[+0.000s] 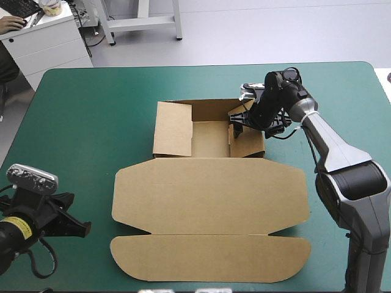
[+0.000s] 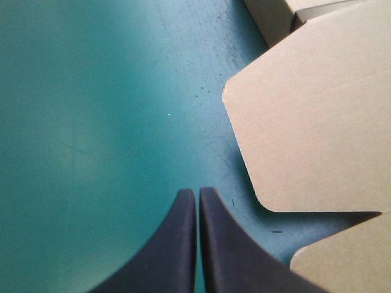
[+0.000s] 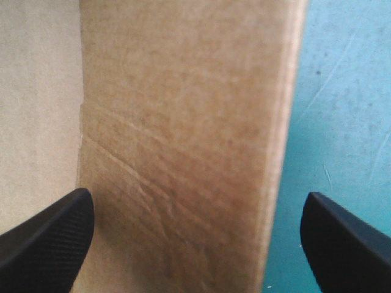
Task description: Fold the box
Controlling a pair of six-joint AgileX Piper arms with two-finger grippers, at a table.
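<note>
The brown box (image 1: 211, 139) lies mid-table as an open tray, its walls raised, with the wide lid (image 1: 208, 195) flat toward the table's front edge. My right gripper (image 1: 239, 124) is open at the tray's right wall. In the right wrist view the right gripper (image 3: 195, 201) straddles that wall (image 3: 183, 122), one finger inside the tray, the other outside over the teal-green cover. My left gripper (image 1: 82, 227) is raised at the front left, shut, with nothing in it. From the left wrist, the left gripper (image 2: 197, 192) points along the cover beside the lid's rounded corner (image 2: 311, 110).
The lid's front flap (image 1: 211, 257) reaches close to the table's front edge. Bare teal-green cover (image 1: 91, 122) stretches left of the box and behind it. A white desk (image 1: 43, 36) stands beyond the far left corner.
</note>
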